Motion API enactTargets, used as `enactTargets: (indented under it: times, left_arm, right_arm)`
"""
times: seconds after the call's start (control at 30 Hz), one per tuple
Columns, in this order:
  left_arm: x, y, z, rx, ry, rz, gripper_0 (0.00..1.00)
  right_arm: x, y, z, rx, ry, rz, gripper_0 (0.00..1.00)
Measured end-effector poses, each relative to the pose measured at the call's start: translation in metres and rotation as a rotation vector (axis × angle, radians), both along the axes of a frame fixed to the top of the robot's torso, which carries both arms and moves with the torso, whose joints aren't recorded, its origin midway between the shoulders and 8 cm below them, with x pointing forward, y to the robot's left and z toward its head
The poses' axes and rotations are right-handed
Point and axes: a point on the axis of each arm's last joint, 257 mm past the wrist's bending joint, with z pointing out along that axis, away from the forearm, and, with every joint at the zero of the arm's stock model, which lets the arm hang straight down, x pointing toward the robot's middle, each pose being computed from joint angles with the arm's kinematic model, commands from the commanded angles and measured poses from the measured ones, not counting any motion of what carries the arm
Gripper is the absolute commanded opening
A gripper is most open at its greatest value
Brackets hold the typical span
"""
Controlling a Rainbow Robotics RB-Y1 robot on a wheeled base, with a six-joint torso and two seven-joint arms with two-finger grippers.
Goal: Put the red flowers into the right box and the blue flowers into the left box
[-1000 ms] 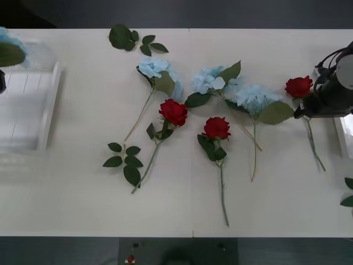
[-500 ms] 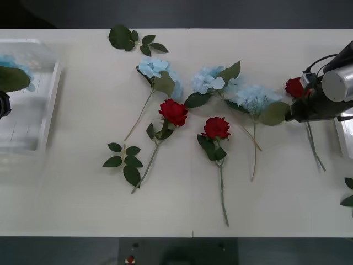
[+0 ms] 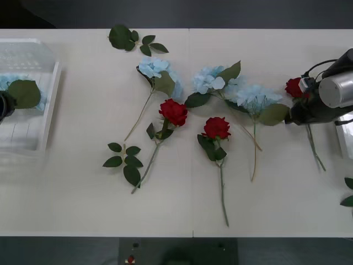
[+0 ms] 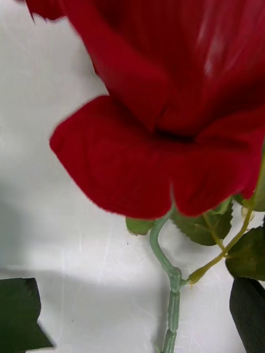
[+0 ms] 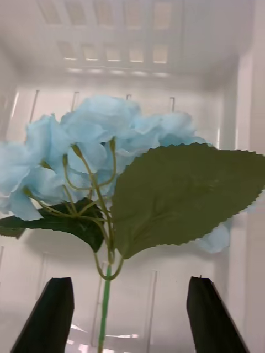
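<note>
1. The left gripper (image 5: 130, 317) is at the far left edge of the counter (image 3: 71, 210), over the left box (image 3: 33, 61). In the left wrist view its black fingers (image 5: 49, 314) stand spread apart, released, on either side of a thin green stem without touching it.
2. A blue flower (image 5: 105, 143) with a broad green leaf lies inside the left box, its bloom toward the slotted bottom.
3. The right gripper (image 3: 295, 113) is at the right side of the counter, beside a red flower (image 3: 298, 87). In the right wrist view its dark fingers (image 4: 19, 314) sit wide apart at the corners, released, with the rose's stem on the counter between them and the bloom (image 4: 165, 99) close in front of the camera.
4. Two more red flowers (image 3: 174, 112) lie mid-counter, stems pointing toward the near edge.
5. Three blue flowers (image 3: 157, 69) lie in a row across the far middle of the counter, the rightmost near the right gripper.
6. The right box (image 3: 346, 135) shows as a sliver at the right edge.
7. Bloomless leaf sprigs (image 3: 124, 160) lie near the far edge and left of the roses.
</note>
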Motion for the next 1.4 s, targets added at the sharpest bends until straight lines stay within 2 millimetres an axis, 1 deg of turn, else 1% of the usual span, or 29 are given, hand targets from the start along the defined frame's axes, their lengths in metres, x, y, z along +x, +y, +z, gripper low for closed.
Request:
enactTargets:
  times: [0.03,0.1,0.17,0.2,0.33,0.43,0.5,0.57,0.67,0.73,0.77,0.8,0.83,0.9,0.93,1.0,1.07,1.17,1.27,1.4]
  left_arm:
    - [-0.002,-0.006,-0.003,-0.025,0.015,-0.008,1.0]
    - [-0.009,-0.018,-0.008,-0.054,0.058,-0.039,1.0]
    - [-0.017,-0.034,-0.005,-0.08,0.1,-0.077,1.0]
    - [-0.02,-0.042,0.001,-0.093,0.111,-0.095,1.0]
    - [-0.024,-0.071,0.036,-0.09,0.134,-0.16,1.0]
    - [-0.025,-0.104,0.063,-0.097,0.157,-0.235,1.0]
    - [-0.021,-0.122,0.079,-0.093,0.168,-0.274,1.0]
    - [-0.014,-0.141,0.092,-0.081,0.167,-0.311,1.0]
    - [-0.001,-0.178,0.1,-0.085,0.158,-0.37,1.0]
    - [0.006,-0.204,0.095,-0.103,0.159,-0.407,1.0]
    - [0.011,-0.217,0.09,-0.112,0.158,-0.421,1.0]
    - [0.017,-0.229,0.084,-0.116,0.157,-0.431,1.0]
    - [0.022,-0.241,0.076,-0.113,0.155,-0.439,1.0]
    - [0.033,-0.258,0.058,-0.086,0.16,-0.441,1.0]
    - [0.037,-0.268,0.049,-0.075,0.165,-0.445,1.0]
    - [0.047,-0.285,0.03,-0.053,0.174,-0.452,1.0]
    - [0.055,-0.299,0.013,-0.032,0.19,-0.459,1.0]
    - [0.067,-0.315,-0.004,0.005,0.204,-0.469,1.0]
    - [0.077,-0.331,-0.014,0.036,0.189,-0.497,1.0]
    - [0.085,-0.353,-0.023,0.025,0.166,-0.504,1.0]
  right_arm:
    - [-0.001,0.0,-0.002,0.0,0.003,-0.003,1.0]
    - [-0.001,0.0,-0.004,0.002,0.005,-0.007,1.0]
    - [0.001,0.001,-0.005,0.003,0.0,-0.008,1.0]
    - [0.002,0.001,-0.005,0.003,-0.004,-0.006,1.0]
    - [0.002,0.0,-0.006,-0.015,0.0,0.028,1.0]
    - [0.001,-0.003,-0.006,-0.016,0.003,0.029,1.0]
    - [0.001,-0.005,-0.007,-0.011,0.001,0.018,1.0]
    - [0.003,-0.007,-0.008,-0.009,-0.006,0.01,1.0]
    - [0.003,-0.008,-0.008,-0.007,-0.008,0.004,1.0]
    - [0.004,-0.007,-0.008,-0.004,-0.01,0.003,1.0]
    - [0.004,-0.008,-0.007,-0.004,-0.01,0.003,0.96]
    - [0.004,-0.008,-0.007,-0.004,-0.011,0.004,0.81]
    - [0.004,-0.007,-0.007,-0.004,-0.011,0.004,0.75]
    - [0.004,-0.007,-0.008,-0.004,-0.011,0.007,0.49]
    - [0.004,-0.007,-0.008,-0.004,-0.01,0.006,0.41]
    - [0.004,-0.006,-0.009,-0.002,-0.009,0.005,0.11]
    - [0.004,-0.006,-0.009,0.005,-0.008,0.0,0.0]
    - [0.004,-0.008,-0.01,0.004,-0.009,-0.003,0.0]
    - [0.006,-0.008,-0.009,-0.01,-0.014,0.026,0.0]
    - [0.006,-0.008,-0.008,-0.015,-0.015,0.039,0.0]
